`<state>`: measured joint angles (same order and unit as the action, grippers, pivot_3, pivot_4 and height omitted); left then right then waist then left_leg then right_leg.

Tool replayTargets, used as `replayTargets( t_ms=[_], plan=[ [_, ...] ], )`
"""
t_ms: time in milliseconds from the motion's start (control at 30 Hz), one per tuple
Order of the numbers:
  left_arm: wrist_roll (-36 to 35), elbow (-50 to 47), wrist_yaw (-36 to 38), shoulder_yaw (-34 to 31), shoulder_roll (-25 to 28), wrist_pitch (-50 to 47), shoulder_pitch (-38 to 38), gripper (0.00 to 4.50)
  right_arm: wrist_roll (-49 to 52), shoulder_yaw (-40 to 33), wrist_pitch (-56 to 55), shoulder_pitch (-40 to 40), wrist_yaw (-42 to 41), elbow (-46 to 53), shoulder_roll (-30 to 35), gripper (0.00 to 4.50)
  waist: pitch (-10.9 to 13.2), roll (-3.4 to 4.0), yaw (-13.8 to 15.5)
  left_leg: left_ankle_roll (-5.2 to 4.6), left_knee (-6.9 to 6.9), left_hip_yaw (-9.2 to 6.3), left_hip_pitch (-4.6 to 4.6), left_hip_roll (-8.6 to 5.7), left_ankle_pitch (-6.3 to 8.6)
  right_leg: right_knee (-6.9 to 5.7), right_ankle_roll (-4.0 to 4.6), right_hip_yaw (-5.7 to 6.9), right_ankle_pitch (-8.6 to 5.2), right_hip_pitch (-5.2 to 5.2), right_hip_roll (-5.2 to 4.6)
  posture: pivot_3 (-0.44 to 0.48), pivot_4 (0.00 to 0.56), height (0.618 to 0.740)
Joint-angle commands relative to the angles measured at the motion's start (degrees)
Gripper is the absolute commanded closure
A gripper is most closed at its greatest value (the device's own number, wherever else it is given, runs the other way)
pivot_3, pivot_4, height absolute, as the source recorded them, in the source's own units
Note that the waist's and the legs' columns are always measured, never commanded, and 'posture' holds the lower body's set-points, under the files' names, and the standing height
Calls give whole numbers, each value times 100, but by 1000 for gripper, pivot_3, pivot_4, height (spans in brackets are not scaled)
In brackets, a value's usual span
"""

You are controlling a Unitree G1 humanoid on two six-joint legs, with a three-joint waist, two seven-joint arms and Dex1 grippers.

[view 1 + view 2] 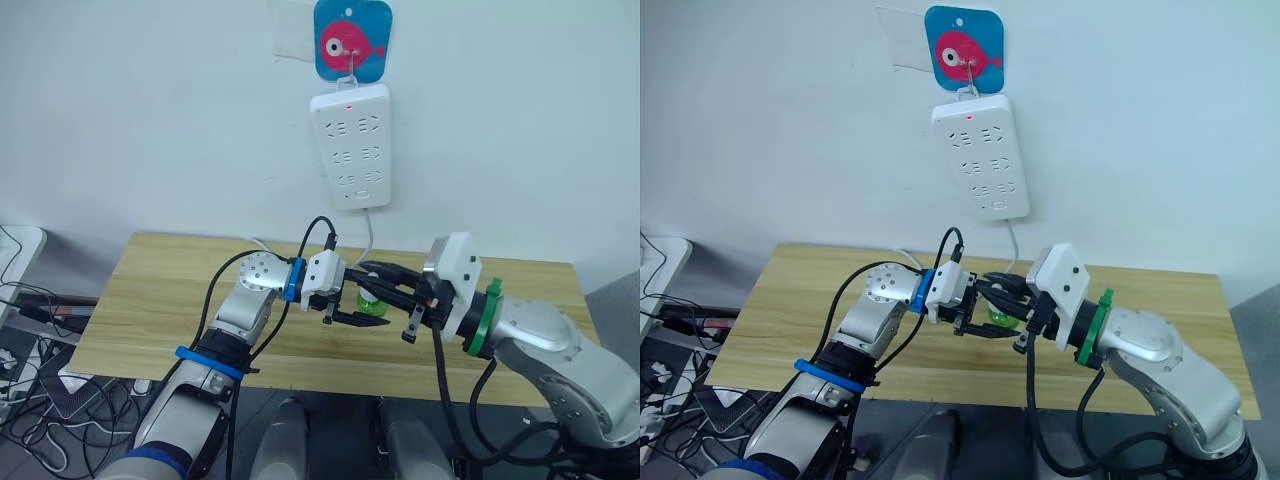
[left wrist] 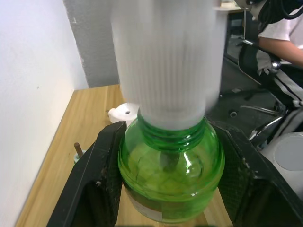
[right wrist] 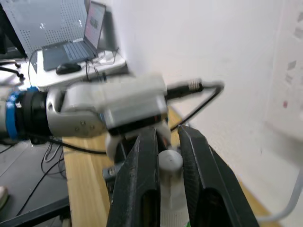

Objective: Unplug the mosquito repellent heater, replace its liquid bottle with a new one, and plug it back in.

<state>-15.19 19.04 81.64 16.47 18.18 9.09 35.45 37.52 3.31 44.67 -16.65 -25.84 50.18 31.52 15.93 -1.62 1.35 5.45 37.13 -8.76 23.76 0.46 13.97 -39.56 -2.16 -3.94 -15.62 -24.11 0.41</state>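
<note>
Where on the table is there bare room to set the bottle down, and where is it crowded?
The wooden table is bare along its left end, from the left edge to the left arm, and at the far right corner behind the right arm. The middle is crowded: the left pincer holds the green bottle there, and the right pincer grips its white cap.

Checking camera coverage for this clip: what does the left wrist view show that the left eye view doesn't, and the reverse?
Left wrist view: threads on the green bottle neck under the ribbed white cap, and a person's sleeve behind. Left eye view: the power strip hanging from a fish hook on the wall, and the right end effector meeting the left end effector. Both: the bottle and the wooden table.
</note>
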Motion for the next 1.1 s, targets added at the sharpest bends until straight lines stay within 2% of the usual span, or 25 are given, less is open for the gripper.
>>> replayTargets(
  t_ms=[33, 133, 233, 367, 500, 733, 1100],
  plan=[
    [-21, -6, -97, -115, 61, -59, -41, 2213, 488, -488, 184, -220, 352, 542, 12, 4222, 0, 0, 1, 0, 0, -1, 0, 0, 0, 0, 0, 1, 0, 0, 0, 166, 229, 740],
    [6, -43, -187, -169, 197, 37, -281, 2213, 358, -575, 229, -328, 937, 515, -245, 4222, -2, 2, -9, 0, -2, -1, -3, 1, 0, -2, 0, 0, 0, 0, 0, 166, 235, 740],
    [18, -206, -379, -266, 282, 147, -539, 2213, -420, -245, -12, -103, 1532, 3, -591, 4222, -3, 2, -10, -1, -7, 1, -4, 3, 0, -5, 2, -1, -1, -3, 0, 170, 238, 740],
    [43, -499, -725, -404, 438, 158, -843, 2213, -1875, 428, -1278, 527, 1877, -1386, -946, 4222, -3, 1, 18, -1, -5, 0, -2, -3, 0, -3, 2, 0, -1, -2, -1, 191, 247, 740],
    [-34, -1016, -923, -510, 706, -152, -1180, 2213, -2546, 550, -2571, 777, 1913, -3013, -1472, 4222, -3, 2, 6, -6, -9, 9, -6, -2, 3, -3, 2, -7, -1, -4, -2, 227, 263, 740],
    [-167, -1843, -1014, -591, 1129, -628, -1655, 2213, -3153, 535, -4345, 506, 1865, -5427, -2238, 4222, 3, 8, 11, -18, -22, 23, -33, 8, 9, -23, 17, -15, -12, 0, 5, 293, 296, 740],
    [-267, -2265, -1081, -643, 1377, -1018, -1822, 2213, -3762, 254, -5901, -240, 2110, -8083, -2468, 4222, 43, 24, 51, -19, -27, 25, -43, 8, 10, -39, 29, -17, -25, 0, 7, 311, 320, 740]
  ],
)
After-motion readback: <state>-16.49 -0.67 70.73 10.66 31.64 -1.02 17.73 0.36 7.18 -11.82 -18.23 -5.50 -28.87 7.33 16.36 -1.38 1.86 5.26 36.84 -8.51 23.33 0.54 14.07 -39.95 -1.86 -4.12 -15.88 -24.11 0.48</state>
